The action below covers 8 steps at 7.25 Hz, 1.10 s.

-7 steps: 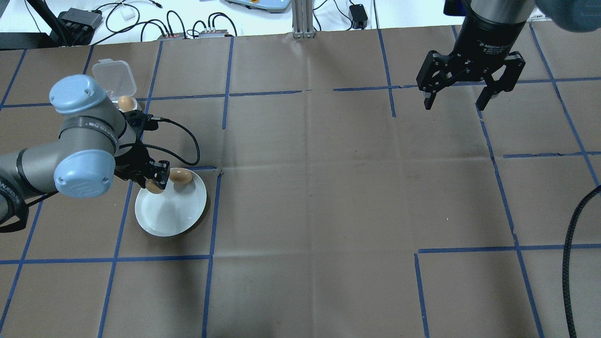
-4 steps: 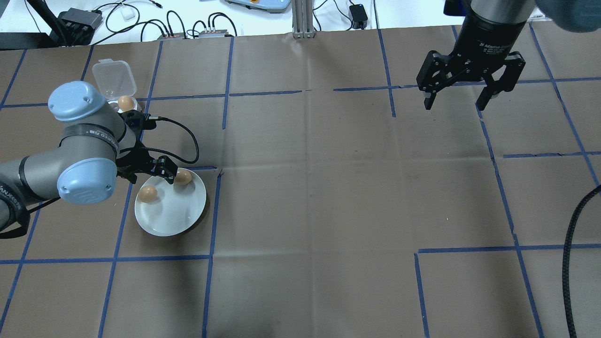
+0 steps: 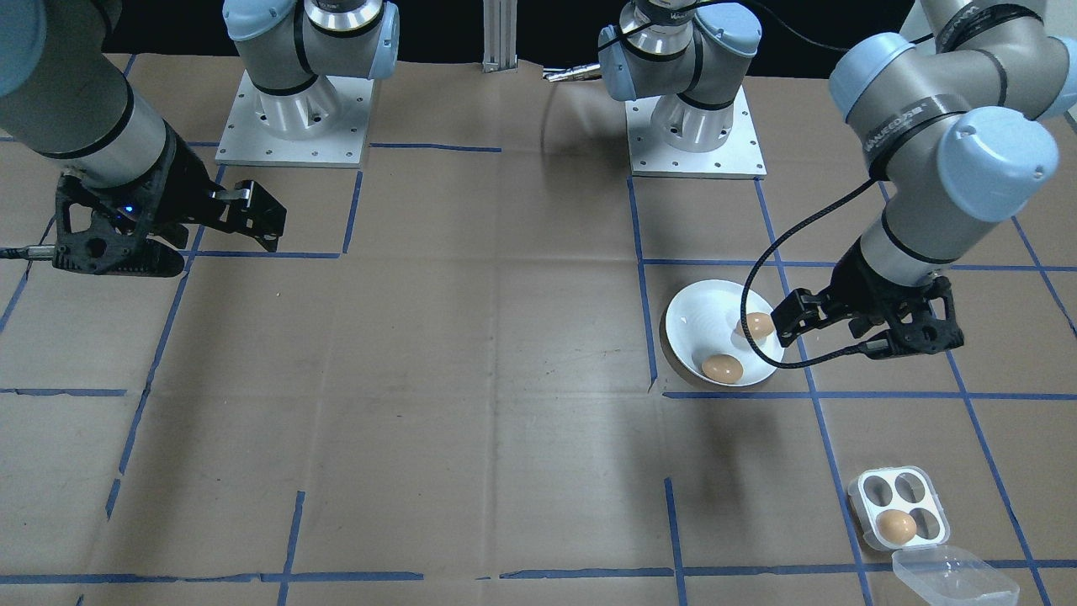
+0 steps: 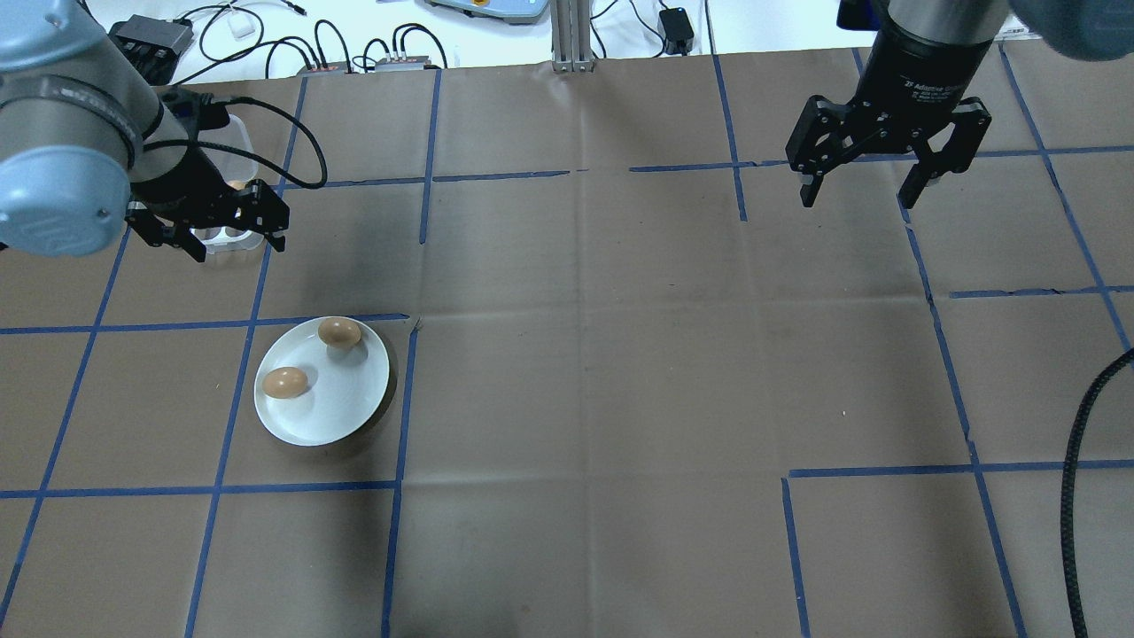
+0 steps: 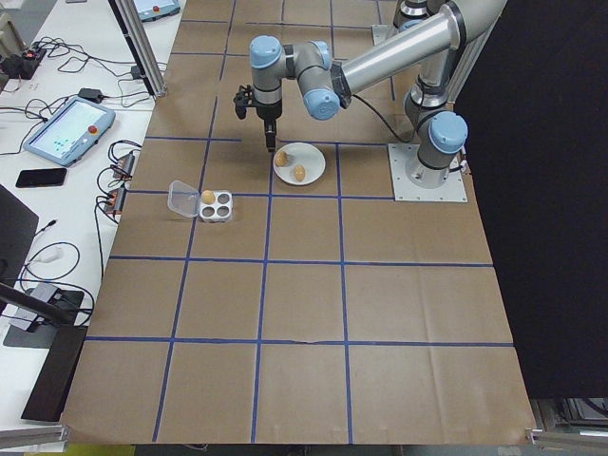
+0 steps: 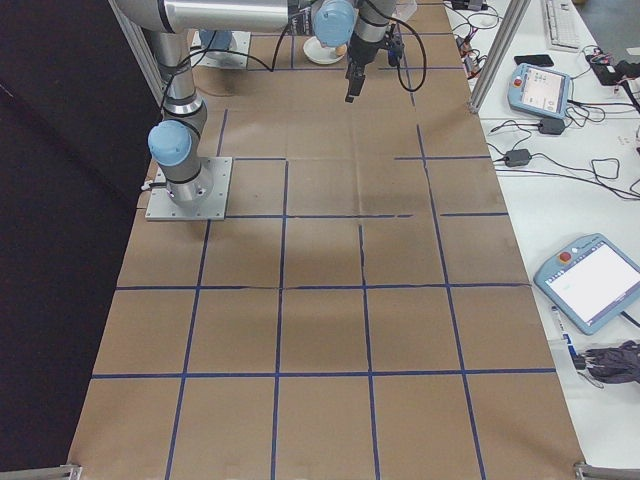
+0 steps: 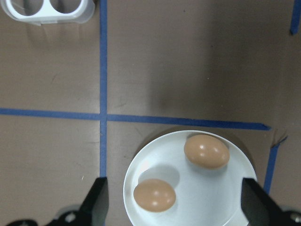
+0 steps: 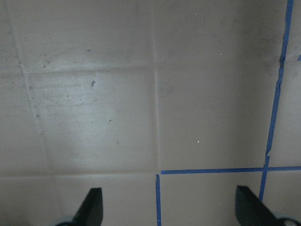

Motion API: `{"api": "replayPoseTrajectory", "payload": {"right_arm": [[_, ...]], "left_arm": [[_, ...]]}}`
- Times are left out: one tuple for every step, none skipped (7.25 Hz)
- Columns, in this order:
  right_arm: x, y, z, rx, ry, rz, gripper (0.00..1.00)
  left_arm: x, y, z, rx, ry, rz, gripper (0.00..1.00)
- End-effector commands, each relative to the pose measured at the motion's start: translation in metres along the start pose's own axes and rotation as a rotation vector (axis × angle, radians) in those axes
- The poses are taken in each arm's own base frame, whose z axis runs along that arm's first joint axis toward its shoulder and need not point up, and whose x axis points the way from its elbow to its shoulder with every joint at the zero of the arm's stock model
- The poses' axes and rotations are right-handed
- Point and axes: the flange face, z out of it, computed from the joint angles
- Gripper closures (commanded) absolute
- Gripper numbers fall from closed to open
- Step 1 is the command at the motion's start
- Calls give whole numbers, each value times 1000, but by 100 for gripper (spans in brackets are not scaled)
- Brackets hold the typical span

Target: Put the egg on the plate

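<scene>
The round white plate [image 4: 335, 400] holds two brown eggs, one at its far edge [image 4: 339, 332] and one at its left [image 4: 284, 382]. My left gripper [image 4: 234, 247] hangs open and empty above the table, between the plate and the egg tray [image 3: 898, 507], apart from both. The left wrist view looks down on the plate [image 7: 202, 200] with both eggs [image 7: 206, 151] [image 7: 154, 194] between its fingers [image 7: 96, 203]. A third egg [image 3: 895, 526] sits in one cup of the tray. My right gripper [image 4: 859, 197] hangs open and empty over bare paper at the far right.
The tray's clear lid [image 3: 944, 576] lies open beside it. Brown paper with blue tape lines covers the table. Cables and boxes [image 4: 151, 37] lie beyond its far edge, and a black cable [image 4: 1076, 478] runs along the right edge.
The left gripper let go of an egg onto the plate, then rose and drew back toward the egg tray. That egg now lies on the plate's left. The right arm stayed put.
</scene>
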Motion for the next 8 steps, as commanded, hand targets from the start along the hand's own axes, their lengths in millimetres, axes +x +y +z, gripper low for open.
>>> {"api": "replayPoseTrajectory", "payload": {"right_arm": [[0, 0, 0, 1, 0, 0, 0], [0, 0, 0, 1, 0, 0, 0], [0, 0, 0, 1, 0, 0, 0], [0, 0, 0, 1, 0, 0, 0], [0, 0, 0, -1, -1, 0, 0], [0, 0, 0, 1, 1, 0, 0], [0, 0, 0, 1, 1, 0, 0], [0, 0, 0, 1, 1, 0, 0]], "left_arm": [[-12, -40, -12, 9, 6, -25, 0], [-22, -70, -12, 28, 2, -3, 0], [-41, -108, 2, 30, -5, 11, 0], [-70, -144, 12, 43, -10, 0, 0], [-89, -175, 30, 44, -11, 63, 0], [-103, -200, 56, 38, -9, 81, 0], [-109, -215, 86, 31, -6, 86, 0], [-109, -219, 113, 18, -2, 96, 0]]}}
